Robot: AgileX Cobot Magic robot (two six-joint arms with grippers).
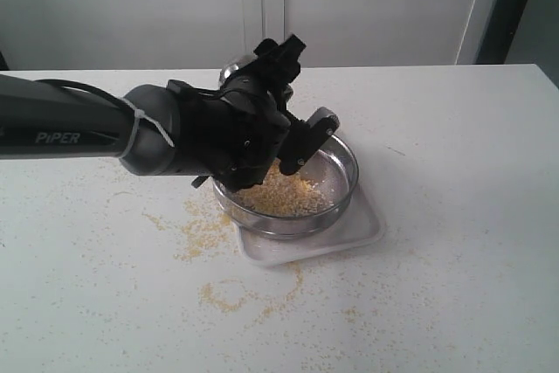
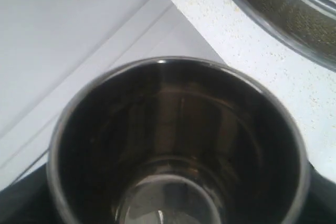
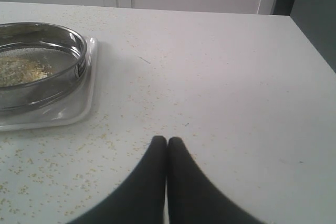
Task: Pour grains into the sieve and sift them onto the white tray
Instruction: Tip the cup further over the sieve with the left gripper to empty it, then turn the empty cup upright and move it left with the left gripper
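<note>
The sieve rests on the white tray. A heap of yellow and pale grains lies on its mesh. My left gripper is shut on a small steel cup, tipped with its mouth toward the sieve, above the sieve's rear left edge. The cup's inside looks bare and shiny. My right gripper is shut on nothing, low over the table to the right of the tray; the exterior view does not show it.
Spilled grains are scattered on the white table left of and in front of the tray, with a curved trail nearer the front. A white wall and cabinet doors stand behind the table. The table's right edge is near.
</note>
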